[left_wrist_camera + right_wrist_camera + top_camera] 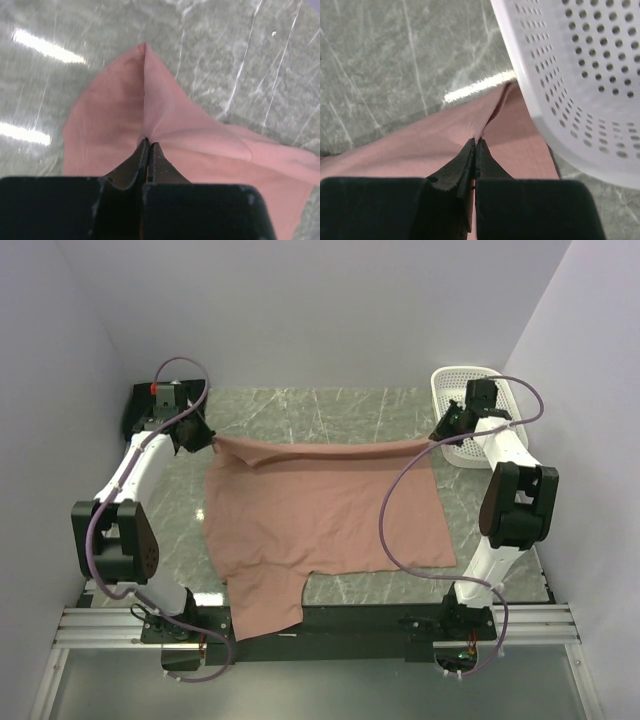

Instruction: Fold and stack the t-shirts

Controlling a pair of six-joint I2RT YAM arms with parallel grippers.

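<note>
grey-green marbled tabletop (330, 410) fills the white-walled booth, and part of it lies under a dusty salmon-pink cotton t-shirt (320, 510), spread flat with its far edge raised and pulled into a line between the two arms. at the far left, the left gripper (200, 437) has its jaws fully closed on a thin pinch of that edge; the wrist view shows the cloth peaking up from the fingertips. the hold is on very little fabric, so i judge that a hard pull or an uneven lift could slip it free and drop that corner. nearer the bases, one part of the shirt hangs off the table over the black base rail (330, 620), where it could drag or snag as the cloth moves. a lilac cable (385, 510) from the right arm loops above the shirt and might catch it. at the far right, the right gripper (443, 433), likewise clamped tight on a corner, sits just beside a white perforated plastic basket (455, 380); a swing outward could knock it.
</note>
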